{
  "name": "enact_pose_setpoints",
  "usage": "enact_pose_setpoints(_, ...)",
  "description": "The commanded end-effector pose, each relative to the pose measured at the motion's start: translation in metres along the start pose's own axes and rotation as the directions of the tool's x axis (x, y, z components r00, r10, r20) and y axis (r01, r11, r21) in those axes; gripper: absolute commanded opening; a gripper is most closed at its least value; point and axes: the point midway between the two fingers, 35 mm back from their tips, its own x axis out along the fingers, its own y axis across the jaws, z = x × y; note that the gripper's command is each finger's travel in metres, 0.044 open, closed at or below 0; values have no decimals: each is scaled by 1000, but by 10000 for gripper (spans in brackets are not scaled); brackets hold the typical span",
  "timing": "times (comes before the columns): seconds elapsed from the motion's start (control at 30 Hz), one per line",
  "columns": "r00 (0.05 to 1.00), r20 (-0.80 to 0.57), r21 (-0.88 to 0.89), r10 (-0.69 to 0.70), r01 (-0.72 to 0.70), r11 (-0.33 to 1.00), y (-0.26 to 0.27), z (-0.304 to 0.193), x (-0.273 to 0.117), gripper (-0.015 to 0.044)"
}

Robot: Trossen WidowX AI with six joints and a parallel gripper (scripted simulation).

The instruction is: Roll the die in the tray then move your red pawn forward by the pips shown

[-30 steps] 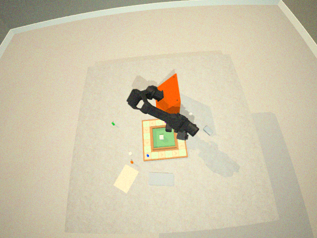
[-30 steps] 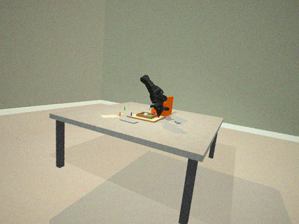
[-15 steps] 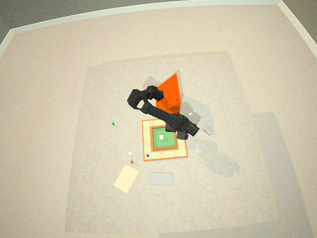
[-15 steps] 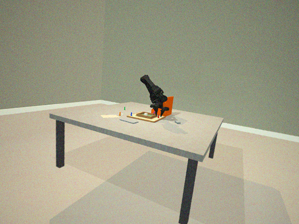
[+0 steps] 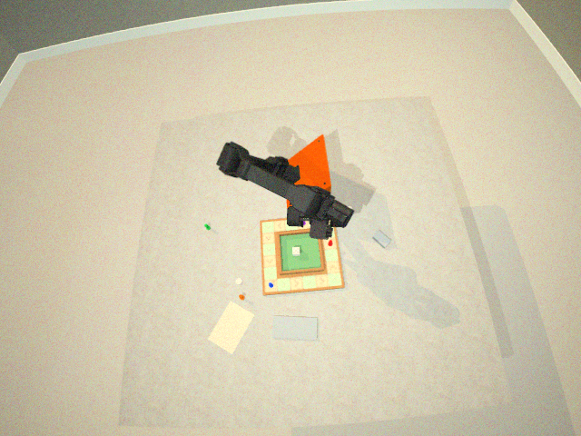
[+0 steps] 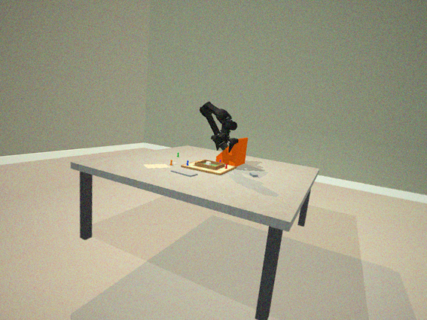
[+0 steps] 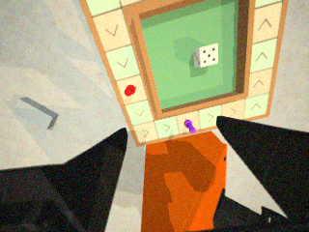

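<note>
My gripper [image 6: 223,149] [image 7: 171,126] is open and empty, above the board's edge nearest the arm base. The red pawn [image 5: 329,242] [image 6: 226,166] [image 7: 129,90] stands on a cream square of the board [image 5: 270,272] [image 7: 123,63], two squares from the corner, apart from the fingers. The white die [image 5: 296,251] [image 7: 209,54] lies in the green-floored tray [image 5: 310,260] [image 7: 169,72]; its top shows several pips, one in the centre. The purple pawn [image 5: 303,222] [image 7: 188,126] stands on the near row, below the fingertips. The blue pawn [image 5: 270,284] [image 6: 187,162] stands on the far corner square.
An orange panel [image 5: 311,163] [image 6: 240,151] [image 7: 181,193] stands by the arm base. Off the board are a green pawn [image 5: 207,226], an orange pawn [image 5: 241,296], a white disc [image 5: 239,281], a cream sheet [image 5: 231,327], a grey slab [image 5: 294,328] and a small grey block [image 5: 381,238].
</note>
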Motion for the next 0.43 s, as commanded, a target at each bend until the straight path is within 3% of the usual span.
enact_pose_setpoints(0.0,1000,-5,-52,1,-1,999,-36,-22,-20,440)
enact_pose_setpoints(0.13,1000,-7,-101,-2,1,995,-70,-44,-34,440)
enact_pose_setpoints(0.17,1000,4,-67,4,-4,998,-50,-29,-29,440)
enact_pose_setpoints(0.4,1000,4,-67,4,-4,998,-50,-29,-29,440)
